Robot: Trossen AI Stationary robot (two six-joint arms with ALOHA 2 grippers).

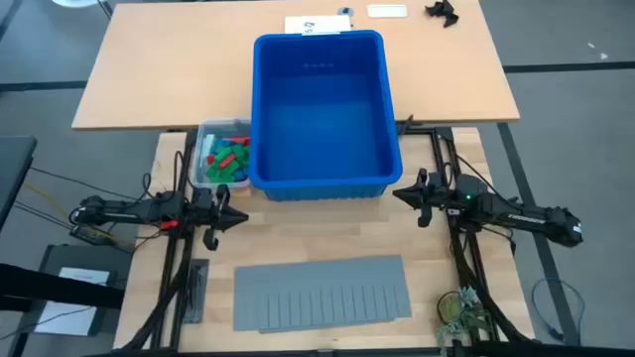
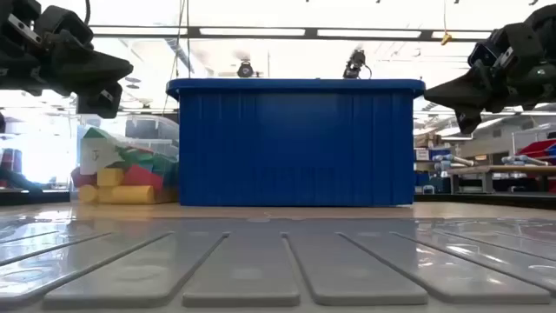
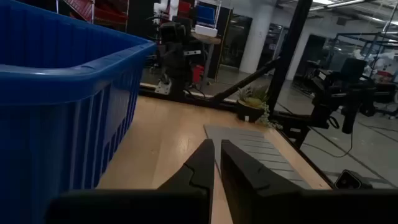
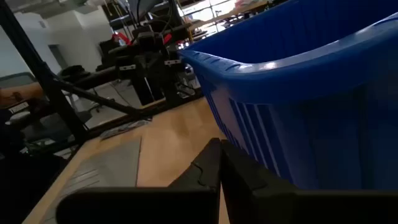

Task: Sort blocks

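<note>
Nothing is held yet, so sorting looks to be at the very start. Nearest the front edge of the surface (image 1: pixel 327 243), a grey ribbed mat (image 1: pixel 322 295) is laid flat, with a small plant (image 1: pixel 458 315) off at its right corner. Just past the mat, the left gripper (image 1: pixel 238 218) is parked on the left side with its fingers pressed together on nothing, and the right gripper (image 1: pixel 400 193) is mirrored on the right, also closed and empty. Both are hung a bit above the wood, pointed inward toward each other.

Between and beyond them the big blue bin (image 1: pixel 319 183) is set, apparently empty inside. Tucked right against its left wall is a small clear tub (image 1: pixel 201 159), and that's where the blocks (image 1: pixel 227 156) are piled: red, green, blue, with yellow ones seen from the low view.

The bricks are probably light, rigid and a bit slick, so nothing fragile is at stake. Because they're heaped and tilted, a topmost one should be pinched across its flat long sides. The thin tub might get shoved or lifted along.
</note>
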